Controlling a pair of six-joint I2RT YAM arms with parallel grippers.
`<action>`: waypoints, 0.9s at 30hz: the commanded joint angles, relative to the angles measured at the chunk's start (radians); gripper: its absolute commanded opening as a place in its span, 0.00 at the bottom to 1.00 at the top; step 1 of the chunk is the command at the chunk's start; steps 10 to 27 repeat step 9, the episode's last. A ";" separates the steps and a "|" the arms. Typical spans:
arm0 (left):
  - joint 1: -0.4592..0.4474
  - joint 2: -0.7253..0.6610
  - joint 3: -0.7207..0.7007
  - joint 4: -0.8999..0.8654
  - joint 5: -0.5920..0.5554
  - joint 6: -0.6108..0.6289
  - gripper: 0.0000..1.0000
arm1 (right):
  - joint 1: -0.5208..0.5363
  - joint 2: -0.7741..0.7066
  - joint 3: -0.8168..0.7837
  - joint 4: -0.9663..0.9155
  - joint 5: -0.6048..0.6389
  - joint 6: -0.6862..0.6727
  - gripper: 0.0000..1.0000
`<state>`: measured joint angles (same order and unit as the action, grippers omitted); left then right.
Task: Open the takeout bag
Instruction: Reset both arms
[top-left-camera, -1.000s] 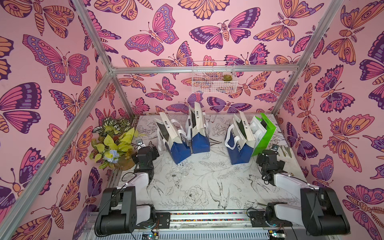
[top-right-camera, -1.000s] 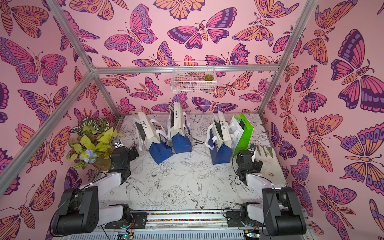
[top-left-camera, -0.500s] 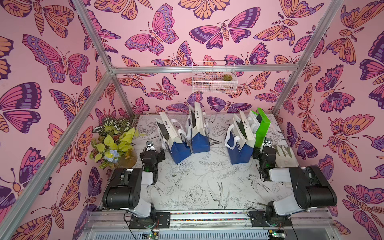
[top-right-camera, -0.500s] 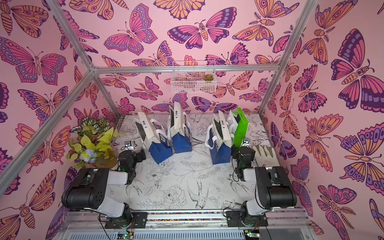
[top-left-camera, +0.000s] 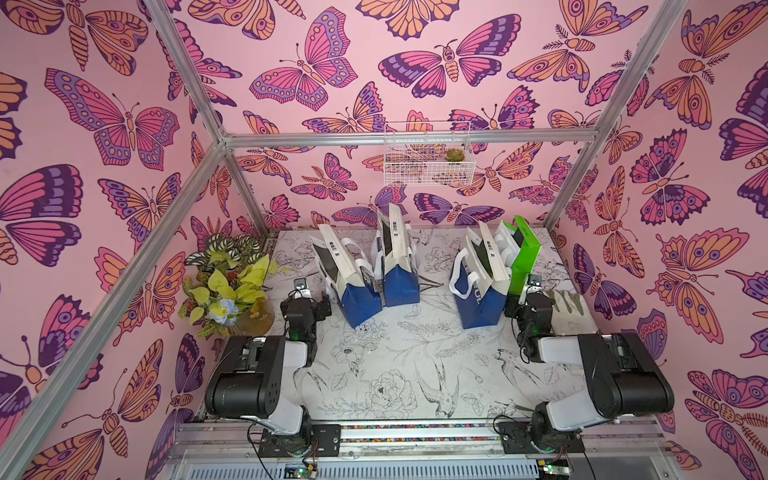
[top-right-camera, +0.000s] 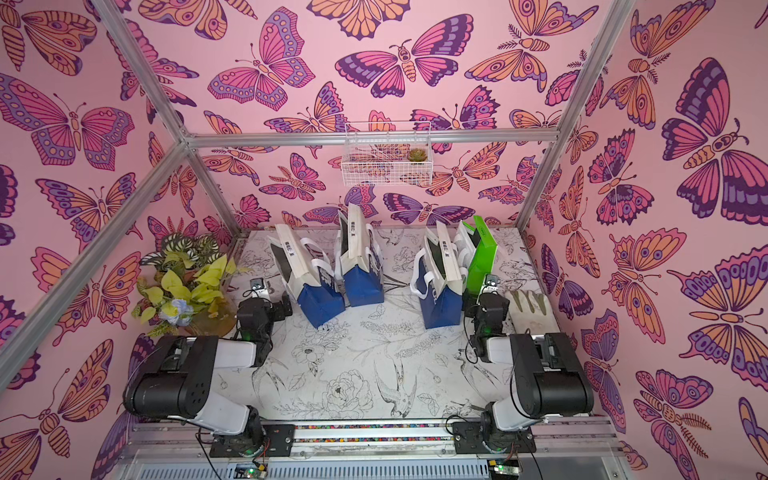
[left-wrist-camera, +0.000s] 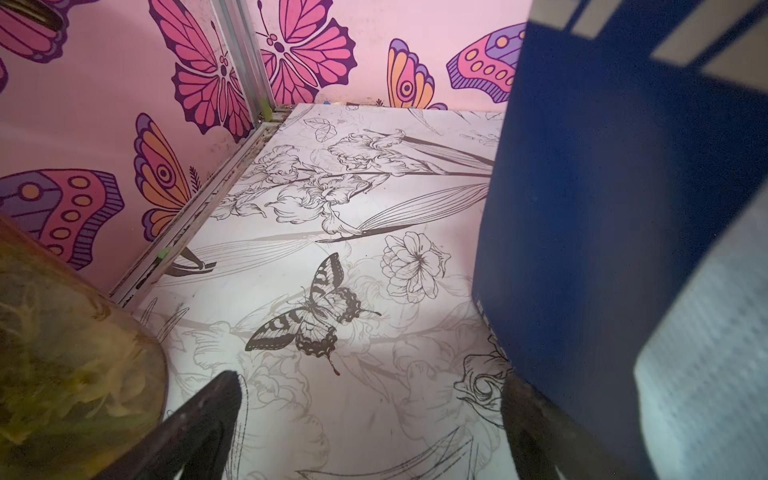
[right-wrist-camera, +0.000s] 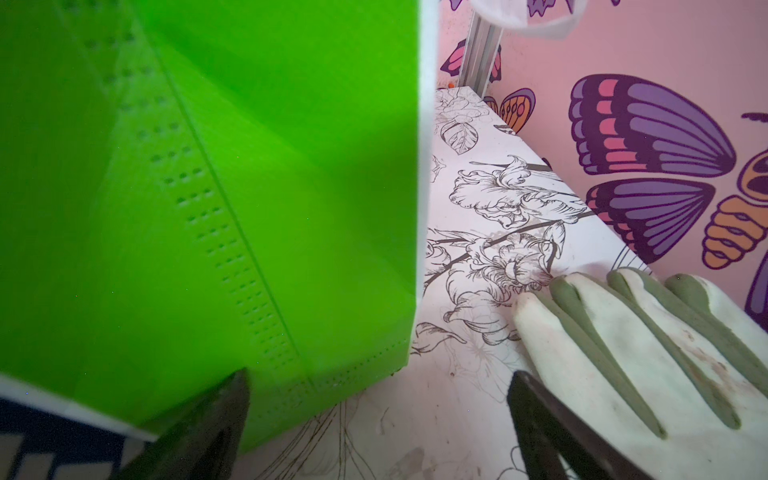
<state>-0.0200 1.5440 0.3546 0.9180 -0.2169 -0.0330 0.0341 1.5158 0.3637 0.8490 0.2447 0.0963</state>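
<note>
While my left fingers (left-wrist-camera: 199, 428) stand wide beside a blue-and-white fabric takeout bag (left-wrist-camera: 602, 208), my right fingers (right-wrist-camera: 199, 432) (equally wide, empty) face a green fabric bag (right-wrist-camera: 208, 166).

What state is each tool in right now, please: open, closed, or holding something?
Left tool: open, holding nothing.
Right tool: open, holding nothing.

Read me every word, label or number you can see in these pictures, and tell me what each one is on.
"UL", uncertain: end of the big white lettering on the right blue bag; the rest is hidden.
Dark print on the white bands of the left bag, middle bag and right blue bag: too small to read.
Small mark on the green bag rim: too small to read.
Nothing else is readable.
</note>
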 joint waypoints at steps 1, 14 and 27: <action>-0.003 0.005 0.004 0.011 -0.006 0.013 0.99 | -0.002 -0.012 0.021 -0.011 -0.012 -0.013 0.99; -0.003 0.005 0.003 0.013 -0.006 0.013 0.99 | -0.003 -0.013 0.026 -0.020 -0.026 -0.017 0.99; -0.003 0.005 0.003 0.013 -0.006 0.013 0.99 | -0.003 -0.013 0.026 -0.020 -0.026 -0.017 0.99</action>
